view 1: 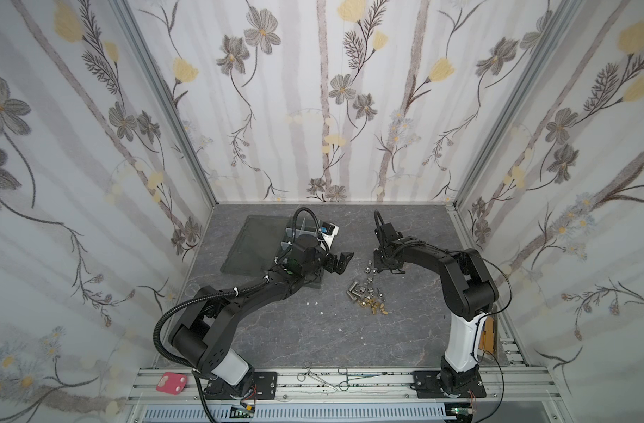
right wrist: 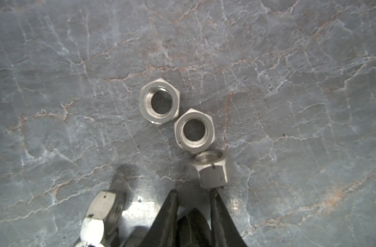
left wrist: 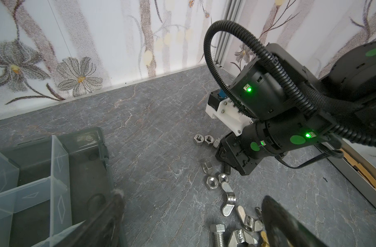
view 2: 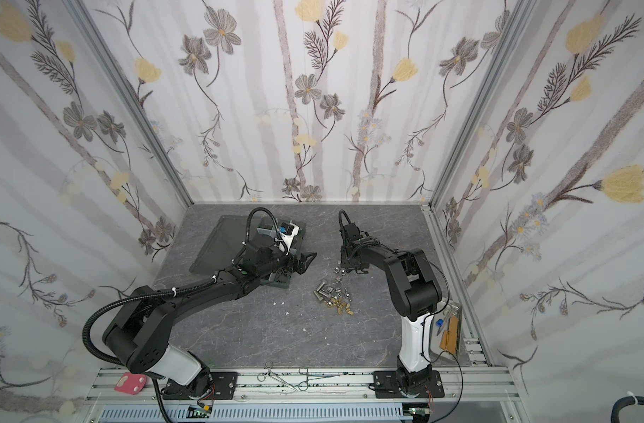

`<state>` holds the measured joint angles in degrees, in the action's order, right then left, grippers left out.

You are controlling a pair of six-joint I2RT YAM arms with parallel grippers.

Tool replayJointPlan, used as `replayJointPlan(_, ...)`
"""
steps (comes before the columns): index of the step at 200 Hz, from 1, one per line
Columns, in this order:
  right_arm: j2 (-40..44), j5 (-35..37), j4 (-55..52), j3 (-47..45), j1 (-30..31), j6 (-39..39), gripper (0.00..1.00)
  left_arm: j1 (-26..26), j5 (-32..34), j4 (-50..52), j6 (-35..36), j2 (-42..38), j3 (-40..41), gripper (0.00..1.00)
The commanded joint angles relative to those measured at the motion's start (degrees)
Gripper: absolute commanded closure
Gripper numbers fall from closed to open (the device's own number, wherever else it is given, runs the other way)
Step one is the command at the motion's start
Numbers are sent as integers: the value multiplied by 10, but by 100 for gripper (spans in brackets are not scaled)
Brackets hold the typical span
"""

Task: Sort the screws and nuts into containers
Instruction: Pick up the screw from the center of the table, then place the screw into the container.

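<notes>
A pick from the screws and nuts [view 1: 366, 293], right of the table's [view 1: 295, 329] middle, is judged under way. The right hand [right wrist: 193, 192] is set at their far end, fingers [right wrist: 170, 205] nearly together beside a tilted nut [right wrist: 211, 169]; a grip cannot be told. The left hand [view 1: 340, 260] is held open by the far-left containers [left wrist: 91, 171]. A secure hold is needed next.

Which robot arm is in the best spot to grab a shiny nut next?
Right. The right gripper sits low with its tips beside a tilted silver nut. The left gripper hangs open near the organizer box, farther off.
</notes>
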<state>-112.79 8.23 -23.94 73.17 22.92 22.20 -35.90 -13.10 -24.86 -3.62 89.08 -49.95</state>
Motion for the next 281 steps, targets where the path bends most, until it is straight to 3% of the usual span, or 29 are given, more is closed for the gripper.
replayJointPlan(1,10,-4,-21,2,0,-1,84,1,7,-25,2,-6,5,0)
replayJointPlan(65,27,-5,-15,-1,0,-2,99,2,35,-40,0,-17,20,0)
replayJointPlan(113,54,2,-17,3,0,-2,100,2,66,-50,-2,-30,26,0)
replayJointPlan(148,87,-45,-14,34,7,-2,100,10,111,-98,-20,-83,67,0)
replayJointPlan(183,86,-143,25,103,77,-25,100,82,150,-148,-108,-167,151,0)
replayJointPlan(217,10,-268,103,172,175,-50,100,183,220,-53,-207,-237,192,0)
replayJointPlan(251,-66,-261,137,232,255,-99,100,227,249,0,-224,-298,228,0)
replayJointPlan(281,-116,-254,152,268,274,-105,100,236,236,18,-221,-301,234,0)
